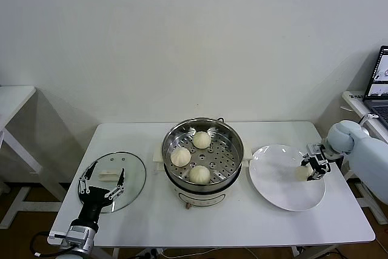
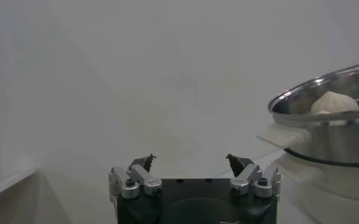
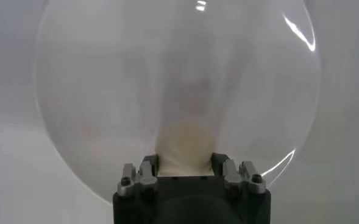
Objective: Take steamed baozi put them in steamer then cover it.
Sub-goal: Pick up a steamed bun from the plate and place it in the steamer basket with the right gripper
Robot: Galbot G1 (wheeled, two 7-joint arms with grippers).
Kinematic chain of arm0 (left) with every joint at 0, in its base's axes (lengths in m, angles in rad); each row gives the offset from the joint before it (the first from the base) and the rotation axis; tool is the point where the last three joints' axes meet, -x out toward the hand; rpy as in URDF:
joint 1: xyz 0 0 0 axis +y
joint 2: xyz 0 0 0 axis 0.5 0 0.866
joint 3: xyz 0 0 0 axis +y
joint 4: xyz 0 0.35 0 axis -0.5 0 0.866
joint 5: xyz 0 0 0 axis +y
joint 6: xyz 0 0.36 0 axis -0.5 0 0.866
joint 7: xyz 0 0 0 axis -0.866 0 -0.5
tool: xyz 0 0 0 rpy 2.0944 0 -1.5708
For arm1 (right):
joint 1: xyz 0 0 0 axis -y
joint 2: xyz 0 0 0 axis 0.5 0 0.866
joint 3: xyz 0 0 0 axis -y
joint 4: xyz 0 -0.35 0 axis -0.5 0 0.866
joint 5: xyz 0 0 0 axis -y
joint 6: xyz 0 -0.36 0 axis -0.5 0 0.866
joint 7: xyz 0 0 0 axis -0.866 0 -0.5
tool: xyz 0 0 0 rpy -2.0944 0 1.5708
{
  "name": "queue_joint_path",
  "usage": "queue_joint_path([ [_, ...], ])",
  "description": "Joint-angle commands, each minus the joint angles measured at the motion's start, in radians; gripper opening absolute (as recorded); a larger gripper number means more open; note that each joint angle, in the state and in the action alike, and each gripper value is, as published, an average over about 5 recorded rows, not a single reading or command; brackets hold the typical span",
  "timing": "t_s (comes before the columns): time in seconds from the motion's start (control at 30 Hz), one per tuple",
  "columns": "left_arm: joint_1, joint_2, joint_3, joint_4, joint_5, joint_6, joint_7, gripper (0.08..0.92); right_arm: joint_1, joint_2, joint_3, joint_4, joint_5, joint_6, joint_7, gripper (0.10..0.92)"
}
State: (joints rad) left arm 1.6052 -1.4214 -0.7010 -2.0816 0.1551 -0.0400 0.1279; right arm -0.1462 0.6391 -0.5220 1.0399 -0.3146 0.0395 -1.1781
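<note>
The steel steamer [image 1: 233, 133] on its white pot base stands mid-table and holds three baozi [image 1: 201, 139] [image 1: 180, 156] [image 1: 199, 174]. The fourth baozi [image 1: 302, 172] sits on the right side of the white plate [image 1: 276, 180]. My right gripper [image 1: 313, 168] is down on the plate with its jaws closed round that baozi [image 3: 184, 148]. The glass cover [image 1: 136, 171] with a white handle [image 1: 109, 175] lies flat at the table's left. My left gripper [image 1: 102, 182] is open and empty over the cover's near edge. The steamer also shows in the left wrist view [image 2: 325, 122].
A laptop [image 1: 377, 86] sits on a side table at far right. Another white table [image 1: 12, 98] stands at far left. The table's front edge runs just below the cover and the plate.
</note>
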Motion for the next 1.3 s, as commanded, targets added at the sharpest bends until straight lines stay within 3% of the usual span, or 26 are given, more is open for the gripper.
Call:
queue_joint_path([
  [0.03,-0.003,0.001,0.009,-0.006,0.003,0.002,-0.002,0.823,0.246,-0.167,-0.246,0.201,0.302,-0.113,-0.039,0.602],
  [0.3,-0.007,0.01,0.01,-0.013,-0.001,-0.003,0.001,0.823,0.759,-0.268,-0.694,0.515,0.604,-0.289,-0.077,0.602],
  [0.47,-0.006,0.018,0.006,-0.019,-0.005,-0.008,0.005,0.823,1.135,-0.19,-1.017,0.648,0.766,-0.379,-0.068,0.602],
  [0.67,-0.009,0.027,-0.008,-0.017,-0.012,-0.016,0.015,0.823,1.32,-0.024,-1.172,0.741,0.939,-0.457,-0.019,0.607],
  [0.93,-0.023,0.033,-0.033,-0.025,-0.039,-0.011,0.023,0.823,1.292,0.203,-1.157,0.691,1.034,-0.514,0.031,0.61],
  [1.3,-0.035,0.032,-0.064,-0.007,-0.056,-0.005,0.028,0.823,0.97,0.355,-1.006,0.489,0.958,-0.554,0.079,0.611],
])
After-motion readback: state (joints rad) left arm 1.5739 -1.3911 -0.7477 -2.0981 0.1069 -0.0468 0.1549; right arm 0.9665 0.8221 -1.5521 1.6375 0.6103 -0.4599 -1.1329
